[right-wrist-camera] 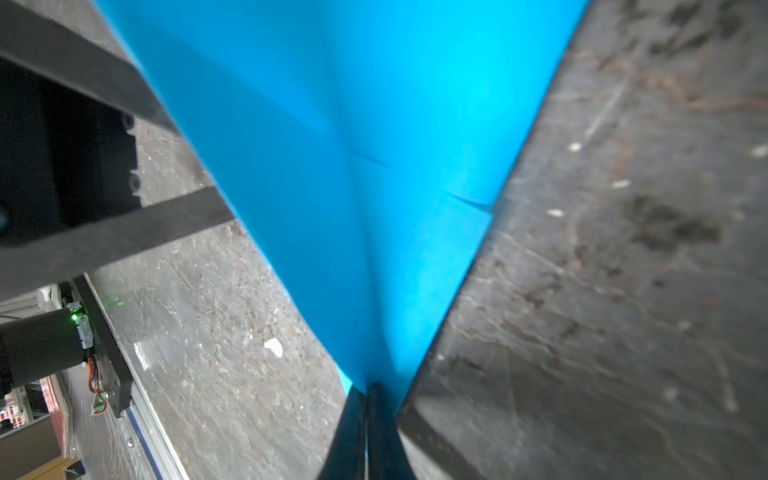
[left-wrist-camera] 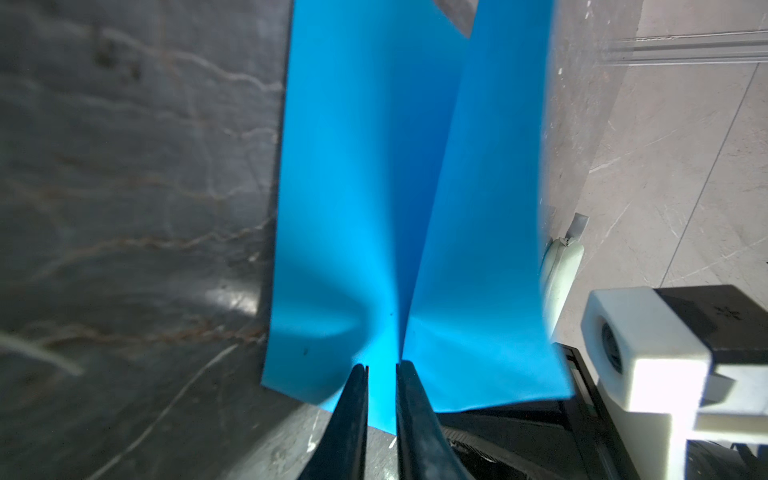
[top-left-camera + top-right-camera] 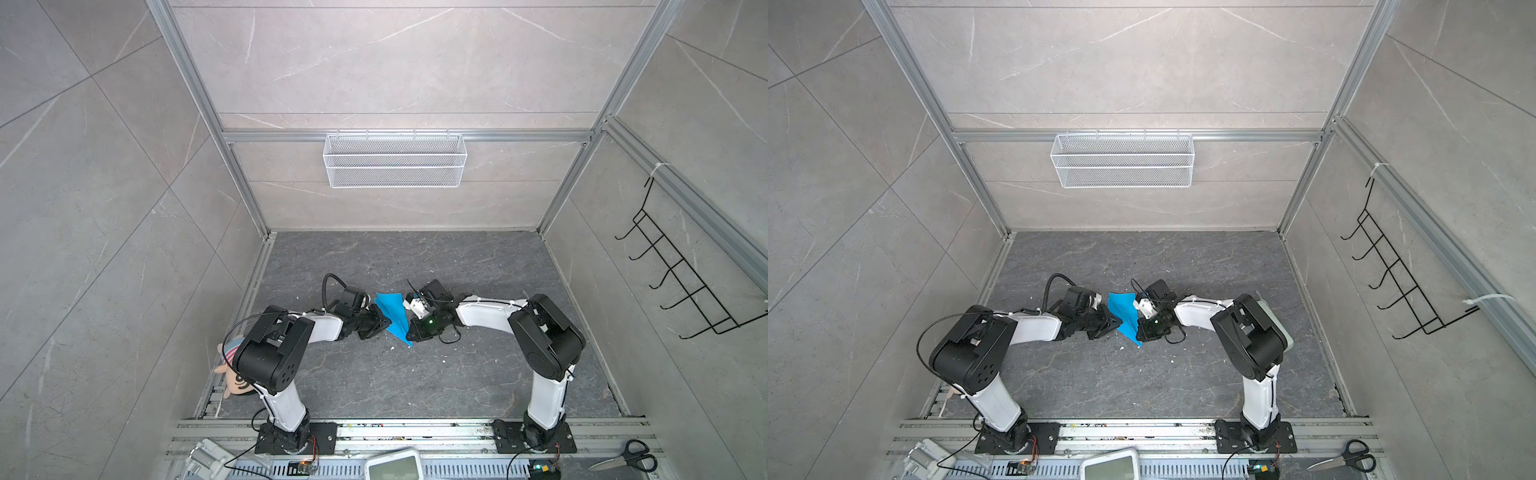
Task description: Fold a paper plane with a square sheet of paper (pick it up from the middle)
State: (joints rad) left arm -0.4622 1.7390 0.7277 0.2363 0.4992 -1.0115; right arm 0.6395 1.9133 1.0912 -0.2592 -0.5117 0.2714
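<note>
1. Top views: in both of them you can see the blue paper plane (image 3: 392,318) (image 3: 1124,316) near the middle of the dark table (image 3: 374,382), right between the two arms.
2. Its sharp nose points to about 5 o'clock. Its wide end sits at about 11 o'clock.
3. The left gripper (image 3: 384,326) (image 3: 1116,323) is at 9 o'clock from the plane and touches its edge. The right gripper (image 3: 409,333) (image 3: 1139,330) is at 3 o'clock from it, down by the nose half.
4. In the left wrist view, your left gripper (image 2: 382,370) has its two black fingers (image 2: 353,407) only a little apart. They are open over the plane (image 2: 353,208) by its middle fold, and the paper shows between them.
5. In the right wrist view, your right gripper (image 1: 368,386) is pressed tight together on a thin edge of the plane (image 1: 353,166). The paper spreads wide away from it.
6. A white wire basket (image 3: 395,160) hangs on the back wall at 12 o'clock from the plane. The scissors (image 3: 627,457) lie at 4 o'clock, by the front rail.
</note>
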